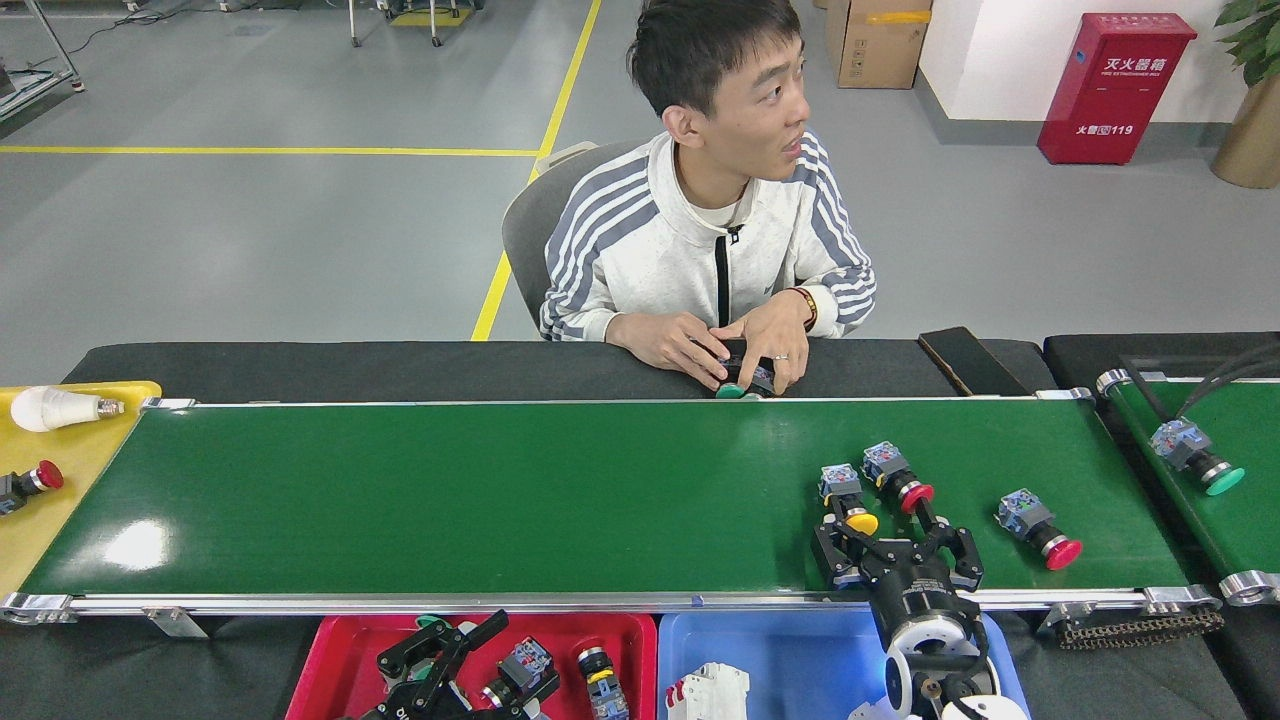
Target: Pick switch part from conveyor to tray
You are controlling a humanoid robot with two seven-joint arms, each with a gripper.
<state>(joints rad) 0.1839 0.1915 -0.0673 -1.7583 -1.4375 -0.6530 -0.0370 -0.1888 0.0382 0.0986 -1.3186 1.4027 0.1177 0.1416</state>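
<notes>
Yellow switch (848, 505) lay on the conveyor (500, 500), its grey block pointing away and its yellow cap toward the right gripper (893, 545). The jaws stood spread, released, nothing between them; the yellow cap sat just at the tip of the left-hand finger (826, 545), whether touching I could not tell. Red switch (895, 475) lay just beyond the jaws, slightly right of the yellow one, close beside it. A second red switch (1037, 528) lay off to the right of the jaws, apart, cap toward the near rail.

Left gripper (455, 650) hung low over the red tray (340, 650), fingers (470, 632) parted. A switch (520, 672) sat just right of the jaws; whether held or lying in the tray I could not tell. Another switch (600, 685) lay further right in the same tray.

Blue tray (780, 650) sat under the right arm, a white breaker (705, 692) in it.

Far across the belt from both grippers, a person (715, 230) sat with both hands on a small green-capped part (738, 385) at the far rail.

Far left of the jaws, a yellow tray (60, 500) bore a bulb (60, 408) and a red-capped switch (28, 482). Far right, a second belt (1215, 460) carried a green switch (1195, 458).
</notes>
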